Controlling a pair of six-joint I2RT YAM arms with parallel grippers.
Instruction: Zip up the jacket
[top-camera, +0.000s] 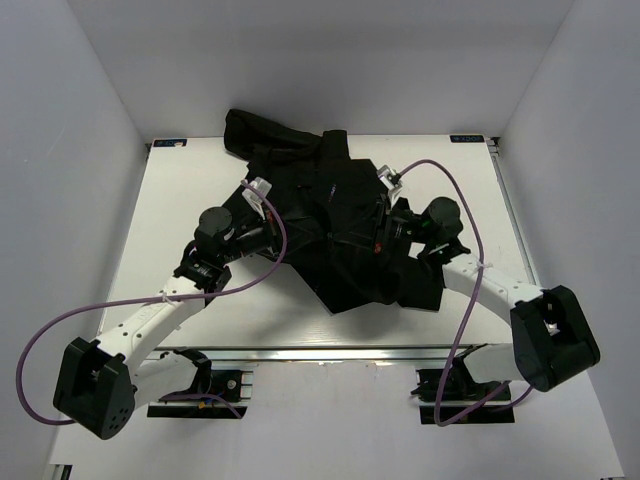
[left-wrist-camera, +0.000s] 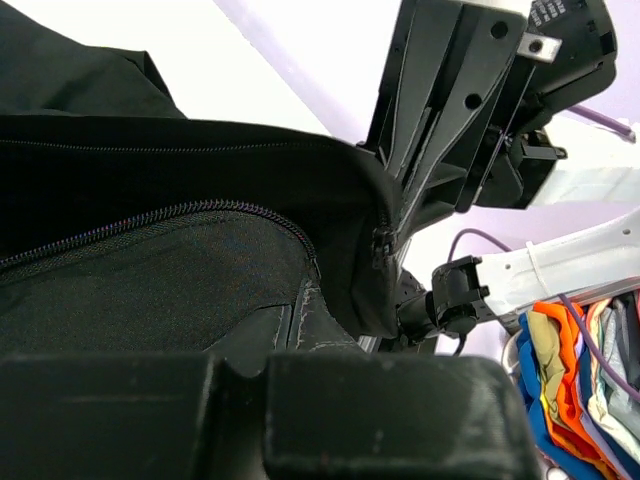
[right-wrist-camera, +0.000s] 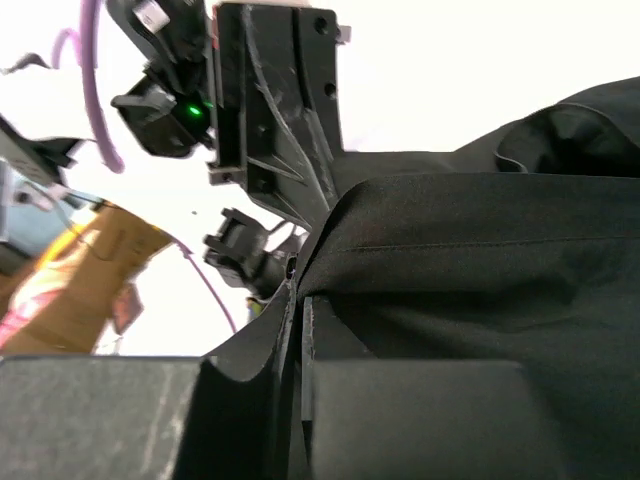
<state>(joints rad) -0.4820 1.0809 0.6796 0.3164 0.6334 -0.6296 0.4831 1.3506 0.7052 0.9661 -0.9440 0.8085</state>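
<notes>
The black jacket (top-camera: 330, 210) lies bunched in the middle of the white table. My left gripper (top-camera: 272, 222) reaches into its left side and my right gripper (top-camera: 380, 225) into its right side, facing each other. In the left wrist view the left gripper (left-wrist-camera: 290, 315) is shut, pinching jacket (left-wrist-camera: 150, 170) fabric just under a curved open zipper (left-wrist-camera: 160, 222). Across from it stands the right gripper's black body (left-wrist-camera: 450, 110). In the right wrist view the right gripper (right-wrist-camera: 298, 300) is shut on a stitched edge of the jacket (right-wrist-camera: 480, 250), with the cloth stretched to the right.
The white table (top-camera: 170, 200) sits inside white enclosure walls. Purple cables (top-camera: 270, 240) loop from both wrists. A pile of colourful clothes (left-wrist-camera: 575, 370) shows beyond the table in the left wrist view. A brown and orange heap (right-wrist-camera: 80, 270) shows in the right wrist view.
</notes>
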